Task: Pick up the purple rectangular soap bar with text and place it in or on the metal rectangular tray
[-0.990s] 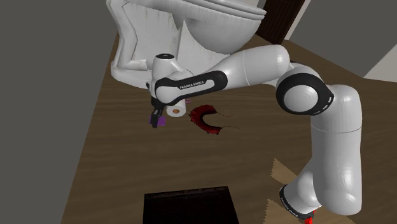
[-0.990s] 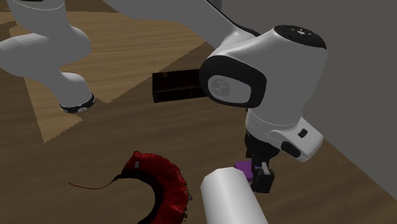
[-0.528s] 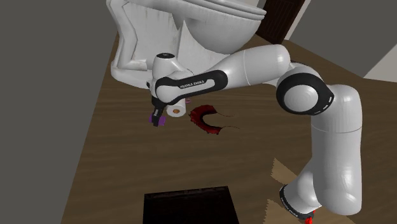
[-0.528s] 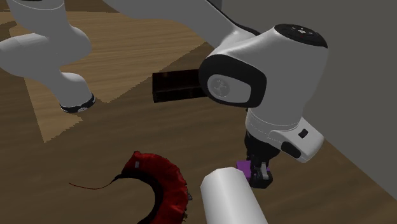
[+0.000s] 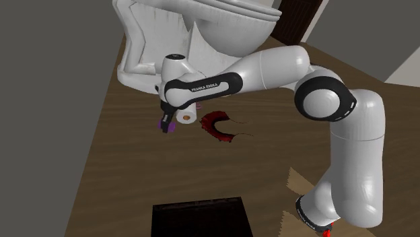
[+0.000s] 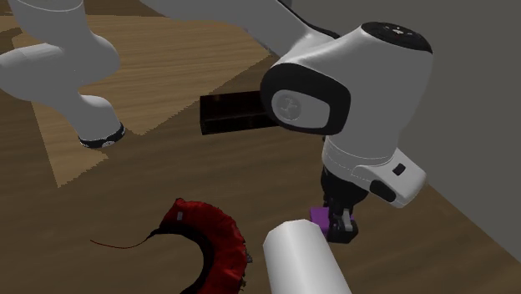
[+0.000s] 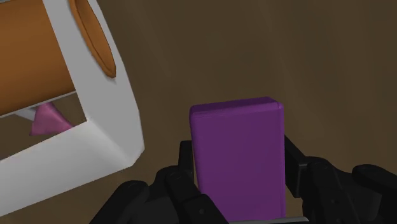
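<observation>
The purple soap bar (image 7: 238,153) sits between my gripper's (image 7: 238,159) black fingers (image 7: 294,162), which clasp its two long sides, so the gripper is shut on it. In the shoulder view the soap (image 5: 162,124) shows as a small purple patch at the gripper (image 5: 165,127), just over the wooden floor. From the second exterior view the soap (image 6: 320,216) peeks out beside the gripper (image 6: 341,230). The dark rectangular tray (image 5: 202,215) lies at the shoulder view's bottom edge, well away from the gripper; across the floor it shows as a dark box (image 6: 230,113).
A toilet paper roll (image 5: 186,116) with a brown core lies right beside the soap, close to the fingers (image 7: 76,83). A dark red curved object (image 5: 219,126) rests next to the roll. A white toilet (image 5: 195,34) stands just behind the gripper.
The fingers, open around the soap a second ago, have shut on it. Since then the hand has risen slightly with the soap.
</observation>
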`<move>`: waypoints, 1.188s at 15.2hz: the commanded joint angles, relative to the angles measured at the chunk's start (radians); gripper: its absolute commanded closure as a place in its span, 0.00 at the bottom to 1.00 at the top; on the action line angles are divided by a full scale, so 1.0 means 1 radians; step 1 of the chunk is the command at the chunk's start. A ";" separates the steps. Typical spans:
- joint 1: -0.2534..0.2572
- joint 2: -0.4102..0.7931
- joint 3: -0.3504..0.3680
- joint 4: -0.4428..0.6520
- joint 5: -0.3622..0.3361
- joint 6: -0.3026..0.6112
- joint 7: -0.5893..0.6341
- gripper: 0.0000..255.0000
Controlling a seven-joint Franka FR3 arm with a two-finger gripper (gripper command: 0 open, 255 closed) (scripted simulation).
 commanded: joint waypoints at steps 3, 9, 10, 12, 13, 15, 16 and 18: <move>-0.001 -0.022 0.002 0.018 0.003 -0.041 -0.001 1.00; -0.002 -0.057 0.005 0.047 0.007 -0.104 -0.003 1.00; -0.002 -0.062 0.005 0.052 0.008 -0.115 -0.003 1.00; -0.002 -0.072 0.006 0.065 0.009 -0.137 -0.004 1.00; -0.002 -0.076 0.006 0.072 0.010 -0.148 -0.004 1.00; -0.002 -0.085 0.007 0.086 0.011 -0.170 -0.005 1.00; -0.002 -0.089 0.007 0.092 0.011 -0.182 -0.005 1.00; -0.002 -0.096 0.008 0.109 0.012 -0.205 -0.005 1.00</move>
